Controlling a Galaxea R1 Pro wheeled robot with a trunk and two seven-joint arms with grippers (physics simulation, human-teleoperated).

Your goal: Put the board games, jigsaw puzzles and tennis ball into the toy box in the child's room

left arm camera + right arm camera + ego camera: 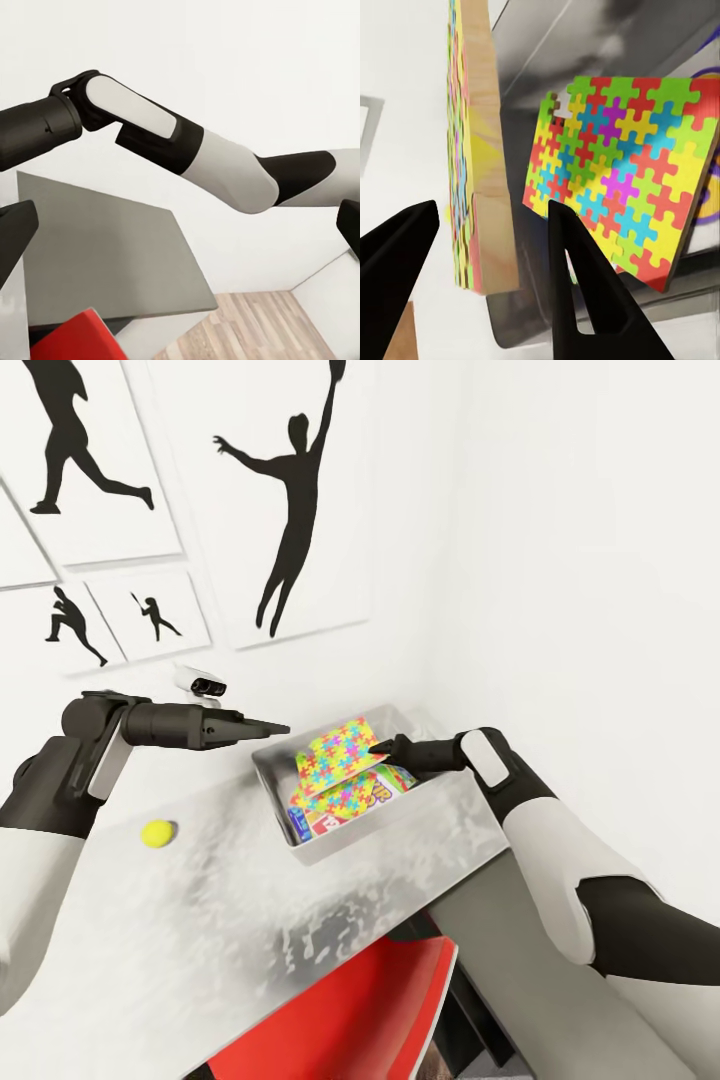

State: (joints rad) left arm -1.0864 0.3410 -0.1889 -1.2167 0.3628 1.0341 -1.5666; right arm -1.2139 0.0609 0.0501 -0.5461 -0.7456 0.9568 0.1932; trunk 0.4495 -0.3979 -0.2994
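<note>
Progress check, taking the toy box (345, 785) as reference. The grey tub stands on the table (230, 920), close to the wall corner. Inside it lie printed board games (345, 805), of which only parts show; the count cannot be confirmed. On top of them rests one jigsaw puzzle (340, 755), lying flat. The tennis ball (157, 833) sits on the table well to the left of the box, untouched and still to be collected.

The right gripper (372, 748) reaches over the box's right rim, at the raised edge of a second puzzle. The right wrist view shows its fingers (585, 292) spread apart, with that puzzle sheet (472, 150), edge-on and showing a wooden backing, standing between them; contact is not evident, so I judge it released or about to be. A flat puzzle (622, 172) lies lower in the tub. The head view also shows these two sheets.

The left gripper (282, 730) hovers beside the box's left rim, carrying nothing. Its tips (15, 232) sit at opposite edges of the left wrist view, so it appears open. That view also shows the right arm (217, 165) from across the box
</note>
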